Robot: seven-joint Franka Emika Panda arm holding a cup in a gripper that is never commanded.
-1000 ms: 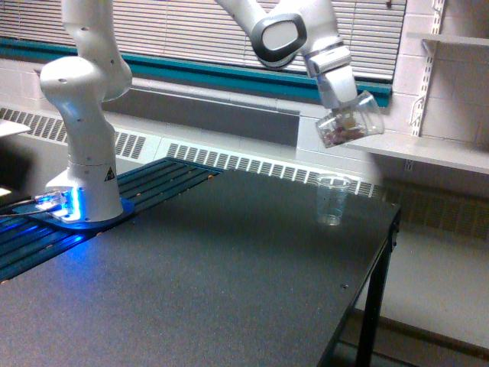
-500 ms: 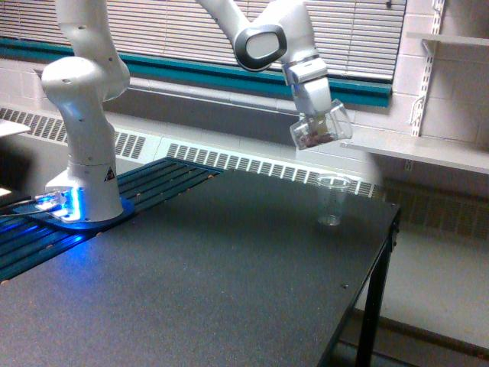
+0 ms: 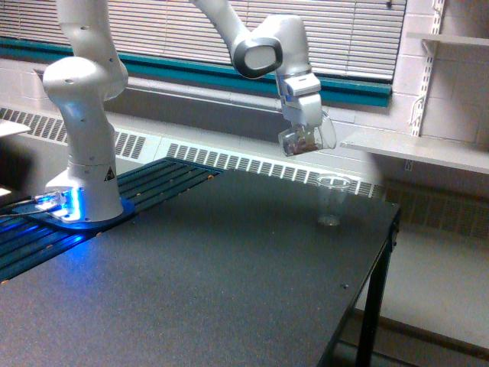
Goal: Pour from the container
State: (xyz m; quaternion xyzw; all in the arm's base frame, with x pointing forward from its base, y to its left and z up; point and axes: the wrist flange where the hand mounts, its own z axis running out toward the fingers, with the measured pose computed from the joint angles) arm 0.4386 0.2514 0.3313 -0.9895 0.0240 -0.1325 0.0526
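At the exterior view's left, your arm's base (image 3: 82, 183) stands on a blue-lit plate (image 3: 65, 216) at the near-left edge of the dark table (image 3: 229, 283). The plate sits on a strip of ribbed blue panels (image 3: 153, 180) that runs along the table's left side.

Follow the arm up and across: it bends over the table, and the gripper (image 3: 303, 126) hangs in the air above the table's far part, in front of the window blinds (image 3: 191, 30). The gripper is clamped on the cup (image 3: 307, 139), a clear wide-mouthed tumbler. The cup is tilted, its mouth turned toward the exterior view's right and slightly upward. Inside it you can see a small heap of brownish-red bits (image 3: 298, 144) lying low against the wall; the picture is too soft to say what they are. The cup touches nothing but the gripper and is well clear of the table.

Below it and further to the exterior view's right, a second, narrower clear cup (image 3: 331, 200) stands upright on the table near the far-right corner. It lies apart from the held cup, not directly under it. It looks empty, though its clear walls make that hard to confirm.

At the exterior view's right, a white shelf (image 3: 428, 151) runs along the wall behind the table's edge.
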